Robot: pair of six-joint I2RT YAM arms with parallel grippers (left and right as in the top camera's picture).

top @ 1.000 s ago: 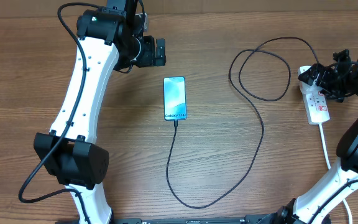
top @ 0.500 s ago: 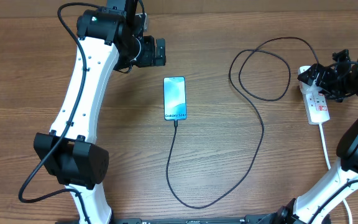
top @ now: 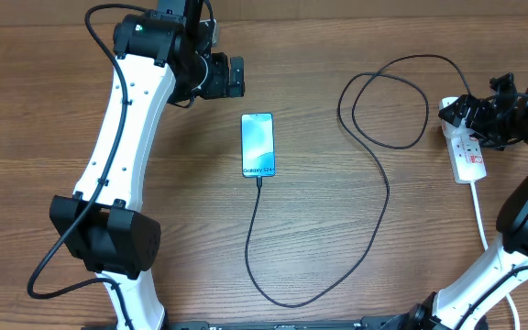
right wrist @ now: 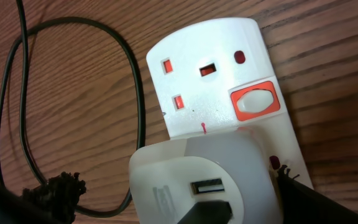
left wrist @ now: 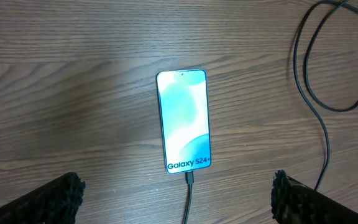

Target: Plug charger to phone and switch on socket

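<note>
The phone lies flat at the table's middle, its light-blue screen lit. The charger's connector tip sits in the phone's bottom edge. Its black cable loops across the wood to a white adapter standing in the socket. The socket's white rocker switch in a red frame is beside the adapter. My left gripper hangs open above and beyond the phone, with nothing between its fingers. My right gripper is open, its fingers either side of the adapter.
The socket's white cord runs toward the front right past my right arm's base. A free outlet with red-lined holes sits at the strip's end. The cable makes a wide loop at the back right.
</note>
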